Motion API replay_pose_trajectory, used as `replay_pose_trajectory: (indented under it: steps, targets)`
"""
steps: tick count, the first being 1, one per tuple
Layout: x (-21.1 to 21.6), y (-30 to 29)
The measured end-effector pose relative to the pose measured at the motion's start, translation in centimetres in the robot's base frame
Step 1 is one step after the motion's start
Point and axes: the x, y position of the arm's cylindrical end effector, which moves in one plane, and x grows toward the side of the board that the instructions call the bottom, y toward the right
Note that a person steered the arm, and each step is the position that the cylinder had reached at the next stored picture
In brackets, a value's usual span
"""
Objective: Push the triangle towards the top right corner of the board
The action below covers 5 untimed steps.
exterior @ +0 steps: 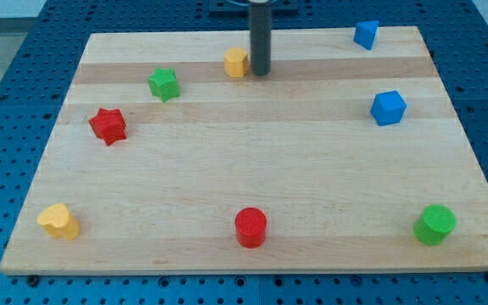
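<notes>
The blue triangle [365, 34] lies near the board's top right corner, close to the top edge. My tip [261, 72] rests on the board at the view's top centre, well left of the triangle. It sits just right of a small yellow block [236, 62], touching it or nearly so. The rod rises straight up out of the view.
On the wooden board [252, 161] are a blue cube [388, 108] below the triangle, a green star [164, 83], a red star [108, 125], a yellow heart [59, 220], a red cylinder [251, 227] and a green cylinder [435, 224].
</notes>
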Motion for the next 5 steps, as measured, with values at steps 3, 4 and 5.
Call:
replay_pose_trajectory:
  steps: [3, 4, 5]
  targets:
    - [-6.4, 9.1]
    - [-9.1, 14.8]
    - [-10.3, 15.5]
